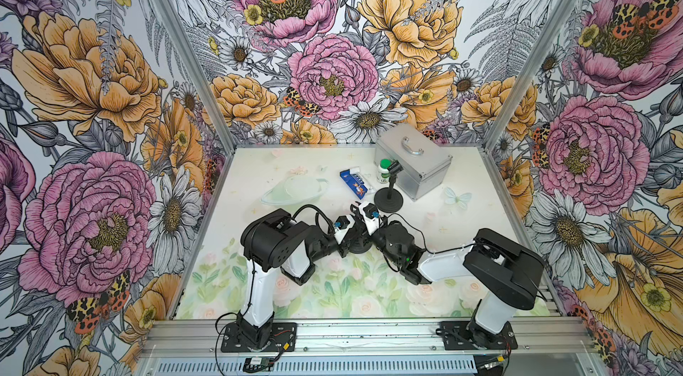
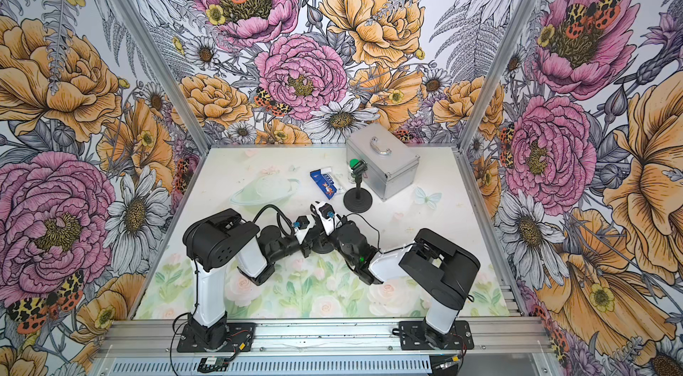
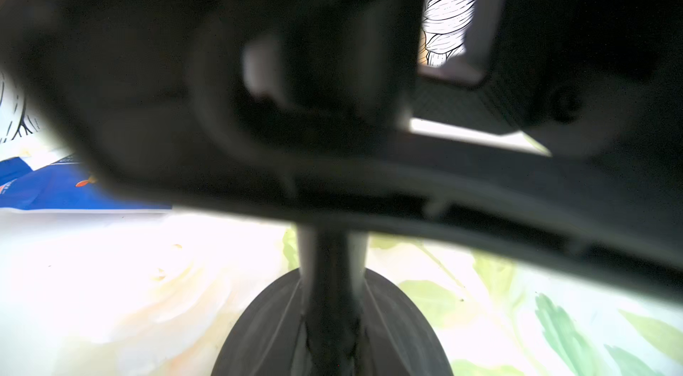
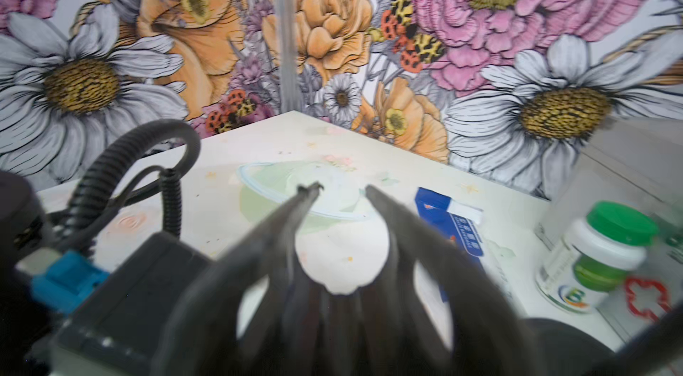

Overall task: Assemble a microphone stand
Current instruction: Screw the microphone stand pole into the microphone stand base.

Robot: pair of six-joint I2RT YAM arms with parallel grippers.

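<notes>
A black round stand base point(image 1: 358, 246) sits at the table's middle, mostly hidden under both wrists. In the left wrist view its upright pole point(image 3: 332, 281) rises from the base point(image 3: 266, 337). My left gripper point(image 1: 349, 237) is shut on that pole low down. My right gripper point(image 1: 357, 209) is above the pole's top, shut on a black U-shaped microphone clip point(image 4: 384, 215) whose two prongs point away from the jaws. In the left wrist view the clip and right gripper are a dark blur over the pole. Whether clip and pole touch is hidden.
A second, whole stand point(image 1: 388, 200) with a clip on top stands just behind the grippers. Behind it are a green-capped bottle point(image 1: 384, 171) and a silver case point(image 1: 414, 159). A blue box point(image 1: 353, 182) lies at the back left.
</notes>
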